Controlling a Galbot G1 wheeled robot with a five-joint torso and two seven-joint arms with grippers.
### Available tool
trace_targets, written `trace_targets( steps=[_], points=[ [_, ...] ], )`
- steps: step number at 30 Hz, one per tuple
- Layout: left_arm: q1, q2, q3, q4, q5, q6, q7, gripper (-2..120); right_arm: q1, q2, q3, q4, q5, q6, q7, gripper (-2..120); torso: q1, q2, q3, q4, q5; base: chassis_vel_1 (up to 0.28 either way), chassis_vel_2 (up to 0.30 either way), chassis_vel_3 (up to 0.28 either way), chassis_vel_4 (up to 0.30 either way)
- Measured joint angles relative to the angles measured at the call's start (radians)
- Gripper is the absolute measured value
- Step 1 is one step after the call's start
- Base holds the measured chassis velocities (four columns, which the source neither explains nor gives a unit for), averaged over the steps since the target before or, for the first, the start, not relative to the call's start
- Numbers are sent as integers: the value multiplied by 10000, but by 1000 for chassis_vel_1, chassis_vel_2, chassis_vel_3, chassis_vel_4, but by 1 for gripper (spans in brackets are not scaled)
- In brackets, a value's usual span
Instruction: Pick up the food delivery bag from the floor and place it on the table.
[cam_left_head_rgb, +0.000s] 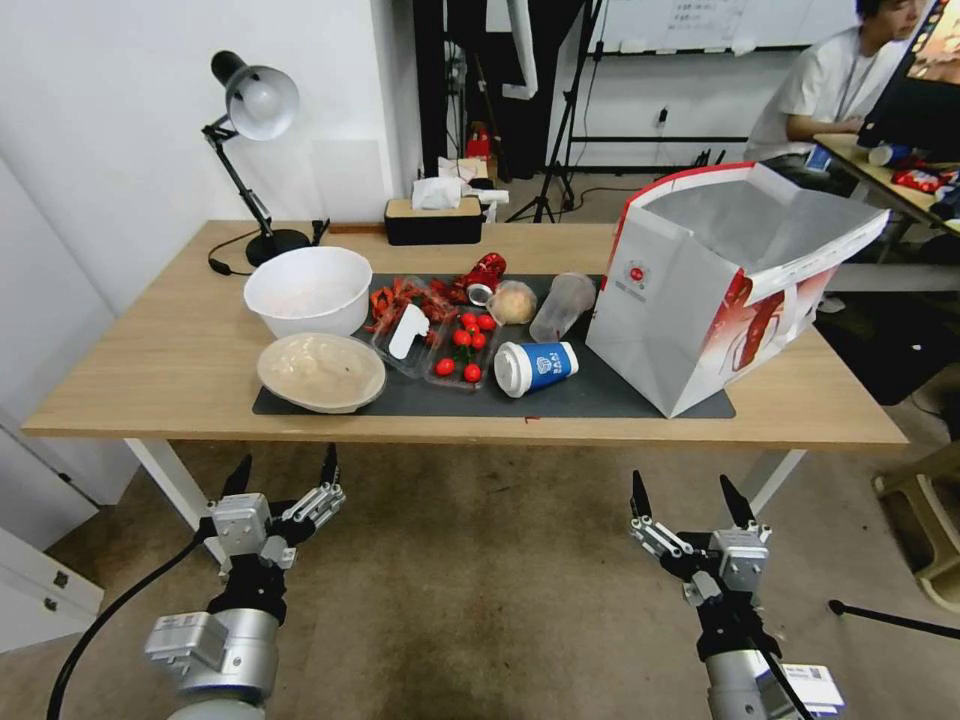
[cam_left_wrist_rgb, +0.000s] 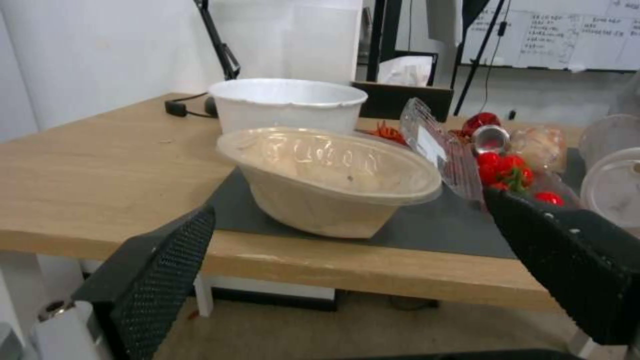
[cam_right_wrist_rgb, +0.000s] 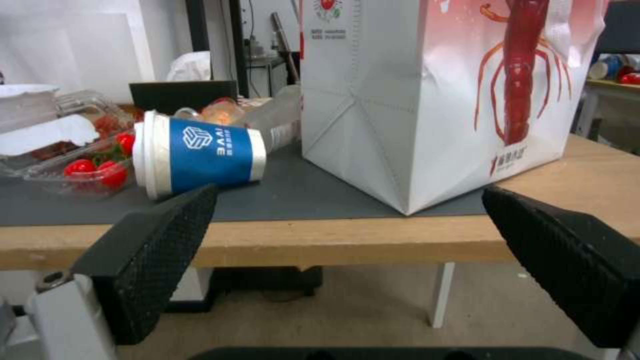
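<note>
The food delivery bag (cam_left_head_rgb: 700, 290), white with a red rim, foil lining and a red crayfish print, stands upright and open on the right part of the table (cam_left_head_rgb: 150, 370), partly on the dark grey mat (cam_left_head_rgb: 600, 395). The right wrist view has the bag (cam_right_wrist_rgb: 413, 100) just beyond the table edge. My left gripper (cam_left_head_rgb: 284, 474) hangs open over the floor (cam_left_head_rgb: 480, 560) in front of the table's left half. My right gripper (cam_left_head_rgb: 688, 498) is open too, low in front of the bag and apart from it. Both hold nothing.
On the mat lie a white bowl (cam_left_head_rgb: 308, 290), a lidded beige bowl (cam_left_head_rgb: 320, 372), a clear tray of tomatoes (cam_left_head_rgb: 460, 350), a tipped blue cup (cam_left_head_rgb: 536, 367) and a clear cup (cam_left_head_rgb: 562, 305). A desk lamp (cam_left_head_rgb: 255, 150) and tissue box (cam_left_head_rgb: 434, 220) stand behind.
</note>
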Motion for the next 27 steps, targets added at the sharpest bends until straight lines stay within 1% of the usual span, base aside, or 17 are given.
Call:
trace_targets(
  steps=[7,27],
  points=[
    [5,-13,2,30,-35,13,140,100,81,-30,-9,-13,23,28,-93,100,0,0,0,0,0,0,0,0,0],
    [5,-7,-3,31,-56,27,144,100,84,-46,23,-13,50,35,-112,100,1,0,0,0,0,0,0,0,0]
  ],
)
